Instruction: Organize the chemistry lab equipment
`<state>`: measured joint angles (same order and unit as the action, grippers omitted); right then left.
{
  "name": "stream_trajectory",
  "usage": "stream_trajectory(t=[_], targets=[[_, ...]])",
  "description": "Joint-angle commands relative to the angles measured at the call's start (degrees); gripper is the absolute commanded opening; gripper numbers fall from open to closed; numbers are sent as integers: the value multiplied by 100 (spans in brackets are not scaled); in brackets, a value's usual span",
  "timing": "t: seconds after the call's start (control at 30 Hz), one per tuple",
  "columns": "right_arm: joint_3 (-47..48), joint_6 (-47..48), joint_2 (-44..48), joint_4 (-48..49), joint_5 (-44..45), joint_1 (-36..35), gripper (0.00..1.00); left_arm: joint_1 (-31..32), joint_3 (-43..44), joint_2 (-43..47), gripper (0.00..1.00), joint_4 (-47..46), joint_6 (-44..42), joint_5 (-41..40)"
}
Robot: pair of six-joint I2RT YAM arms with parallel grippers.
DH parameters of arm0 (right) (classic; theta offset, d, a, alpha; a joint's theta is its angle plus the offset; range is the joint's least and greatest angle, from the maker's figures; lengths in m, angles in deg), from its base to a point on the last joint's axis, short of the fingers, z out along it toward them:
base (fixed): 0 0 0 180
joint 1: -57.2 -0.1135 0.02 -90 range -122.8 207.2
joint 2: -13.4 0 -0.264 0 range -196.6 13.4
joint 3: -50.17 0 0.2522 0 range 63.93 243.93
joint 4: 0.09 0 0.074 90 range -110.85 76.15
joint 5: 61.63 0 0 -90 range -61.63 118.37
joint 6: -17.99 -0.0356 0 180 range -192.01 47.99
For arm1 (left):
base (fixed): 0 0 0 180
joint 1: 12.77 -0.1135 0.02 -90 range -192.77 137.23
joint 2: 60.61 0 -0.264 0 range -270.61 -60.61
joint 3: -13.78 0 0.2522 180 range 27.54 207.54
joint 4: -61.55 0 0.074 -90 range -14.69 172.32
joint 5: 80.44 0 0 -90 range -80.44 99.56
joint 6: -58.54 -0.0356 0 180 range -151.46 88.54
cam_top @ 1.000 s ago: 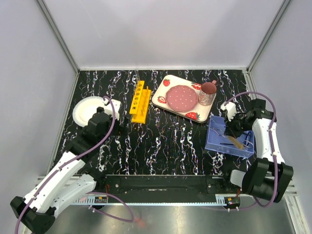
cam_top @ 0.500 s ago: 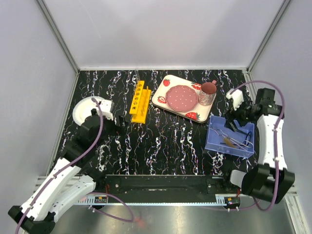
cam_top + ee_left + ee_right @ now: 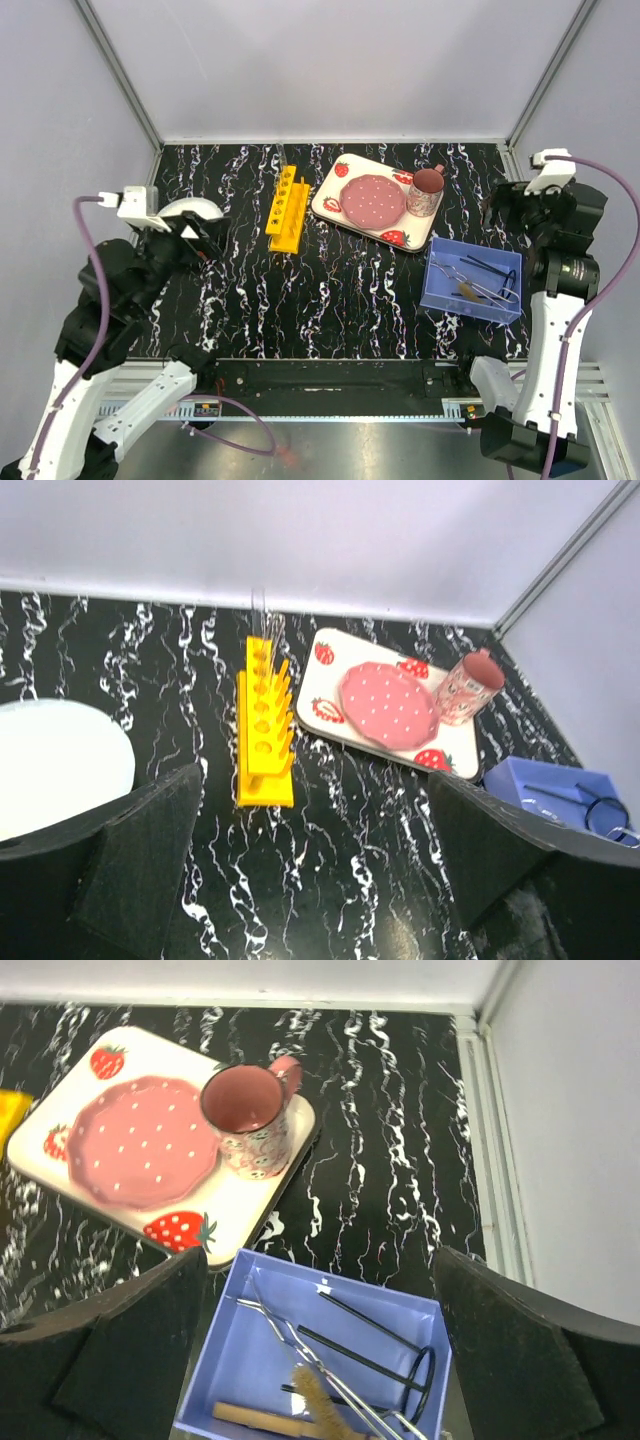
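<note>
Left fingers (image 3: 140,850) and right fingers (image 3: 130,1340) gape wide, empty; lower edge crops forceps (image 3: 300,1347) in blue bin (image 3: 215,1370)

Cannot count the clear glass tubes (image 3: 262,610) at 12 o'clock of the yellow holed rack (image 3: 265,720): too faint. Loses the white plate (image 3: 50,770) past the left wrist view's 9 o'clock edge and behind the left gripper (image 3: 318,870). Sees the blue bin (image 3: 250,1370) cropped at 6 o'clock in the right wrist view, along with the tan wooden clamp (image 3: 255,1420) and silvery scissor-handled forceps (image 3: 280,1330).
</note>
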<state>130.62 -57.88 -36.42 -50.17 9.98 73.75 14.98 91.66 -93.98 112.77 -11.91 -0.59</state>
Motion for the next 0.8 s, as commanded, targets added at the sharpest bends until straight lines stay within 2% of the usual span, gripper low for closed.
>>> stream_trajectory(t=[0.0,0.17,0.3,0.47,0.77], targets=[[300,-1685,7,424,1205,5,100,-33,1038,-433,99,683,-109,-293],[607,-1704,148,424,1786,5,100,-33,1709,-601,99,1202,-355,-523],[731,-1607,227,388,1682,5,100,-33,1964,-522,99,1317,-461,-575],[906,-1703,210,187,1348,5,100,-33,2043,-434,99,1361,-452,-611],[1126,-1756,192,107,1303,5,100,-33,1964,-276,99,1432,-496,-725]])
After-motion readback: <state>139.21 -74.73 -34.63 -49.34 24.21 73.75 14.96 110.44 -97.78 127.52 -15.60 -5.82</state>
